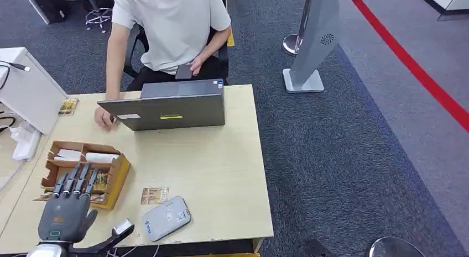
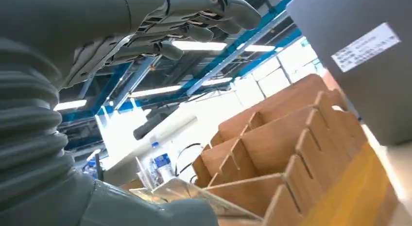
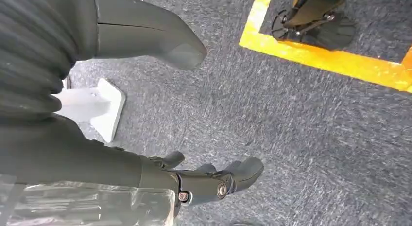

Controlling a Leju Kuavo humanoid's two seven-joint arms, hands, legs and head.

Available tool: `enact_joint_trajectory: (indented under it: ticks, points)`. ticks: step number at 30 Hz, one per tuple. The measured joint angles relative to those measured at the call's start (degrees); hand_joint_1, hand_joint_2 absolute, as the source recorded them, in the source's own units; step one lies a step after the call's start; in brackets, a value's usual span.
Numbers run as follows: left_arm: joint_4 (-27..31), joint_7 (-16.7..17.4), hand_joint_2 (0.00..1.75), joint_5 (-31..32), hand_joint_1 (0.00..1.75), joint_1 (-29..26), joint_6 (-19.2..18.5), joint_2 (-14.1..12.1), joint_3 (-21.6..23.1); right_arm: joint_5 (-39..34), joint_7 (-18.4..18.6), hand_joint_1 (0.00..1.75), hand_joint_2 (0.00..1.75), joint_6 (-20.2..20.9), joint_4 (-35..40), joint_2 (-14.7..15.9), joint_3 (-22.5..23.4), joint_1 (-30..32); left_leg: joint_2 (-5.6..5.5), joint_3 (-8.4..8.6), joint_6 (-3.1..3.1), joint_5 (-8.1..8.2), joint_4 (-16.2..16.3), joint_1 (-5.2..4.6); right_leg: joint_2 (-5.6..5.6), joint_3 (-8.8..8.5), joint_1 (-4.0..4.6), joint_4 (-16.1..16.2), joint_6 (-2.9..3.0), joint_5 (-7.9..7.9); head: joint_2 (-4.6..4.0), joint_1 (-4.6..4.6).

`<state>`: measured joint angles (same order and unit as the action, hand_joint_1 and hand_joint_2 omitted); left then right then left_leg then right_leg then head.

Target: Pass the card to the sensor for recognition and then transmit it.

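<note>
Spread and empty, my left hand (image 1: pixel 67 208) hovered at the lower left of the frame, fingers over the cardboard organizer (image 1: pixel 117 179). My right hand (image 3: pixel 214 180) hung open above grey carpet. Just right of the organizer, a card (image 1: pixel 154 195) lay on the table (image 1: pixel 221 174), near the white sensor (image 1: pixel 166 218). Farther up, a seated person (image 1: pixel 168 30) faced a laptop (image 1: pixel 171 110).
</note>
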<state>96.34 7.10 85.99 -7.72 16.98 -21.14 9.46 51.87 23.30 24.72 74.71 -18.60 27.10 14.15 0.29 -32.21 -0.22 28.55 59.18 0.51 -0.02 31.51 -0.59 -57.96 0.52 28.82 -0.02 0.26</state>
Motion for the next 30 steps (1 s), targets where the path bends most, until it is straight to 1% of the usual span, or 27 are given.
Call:
enact_joint_trajectory:
  ticks: [8, 27, 30]
  points:
    - [-1.14, 0.11, 1.75, 0.02, 0.0, 0.7, -0.02, 0.33, -1.18, 0.04, -0.24, 0.0, 1.75, 0.17, -0.59, -0.02, 0.61, -0.19, 0.0, 0.0, 0.0, 0.0, 0.0, 0.0, 0.0, 0.0, 0.0, 0.0, 0.0, 0.0, 0.0, 0.0]
    - [-1.62, 0.11, 1.75, 0.02, 0.0, 0.83, -0.02, 0.33, -1.4, 0.04, -0.24, 0.0, 1.75, 0.17, -1.05, -0.17, 1.27, -0.44, 0.01, 0.0, 0.0, 0.0, 0.0, 0.0, 0.0, 0.01, 0.0, 0.0, 0.0, 0.0, 0.0, -0.02]
    - [-1.86, 0.55, 1.75, 0.07, 0.0, 0.88, -0.02, 0.35, -1.62, 0.43, -0.33, 0.0, 1.75, 0.35, -1.05, -0.17, 1.27, -0.49, 0.01, 0.0, 0.0, 0.0, 0.0, 0.0, 0.0, 0.0, 0.0, 0.0, 0.0, 0.0, 0.0, -0.02]
